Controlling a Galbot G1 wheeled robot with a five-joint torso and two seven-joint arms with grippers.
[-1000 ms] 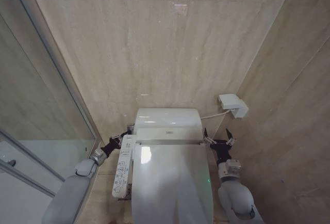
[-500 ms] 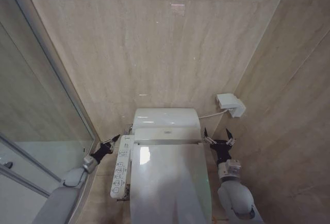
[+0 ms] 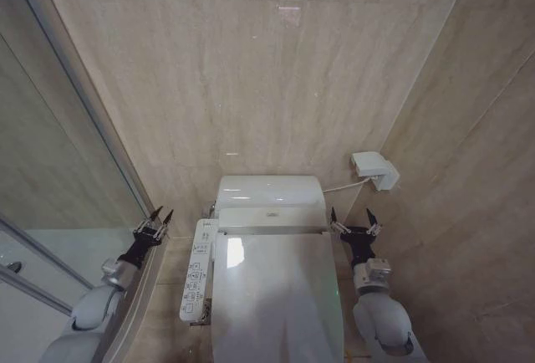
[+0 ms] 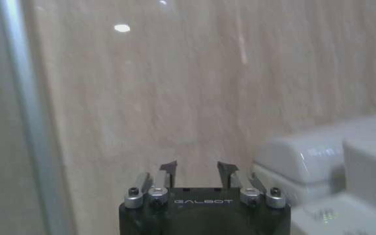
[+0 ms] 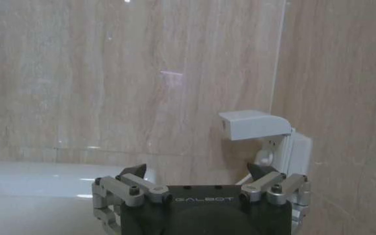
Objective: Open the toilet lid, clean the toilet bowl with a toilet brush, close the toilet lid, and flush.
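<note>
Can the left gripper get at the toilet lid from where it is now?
Probably yes. The left gripper, open and empty, sits beside the button panel, apart from it. The closed toilet lid lies just beyond that panel, so the gripper would likely have to pass over it.

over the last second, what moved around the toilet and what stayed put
The left end effector drew away from the button panel toward the robot's left, ending open and empty by the glass partition. The right end effector stayed open beside the toilet's right side. The toilet lid stayed closed.
</note>
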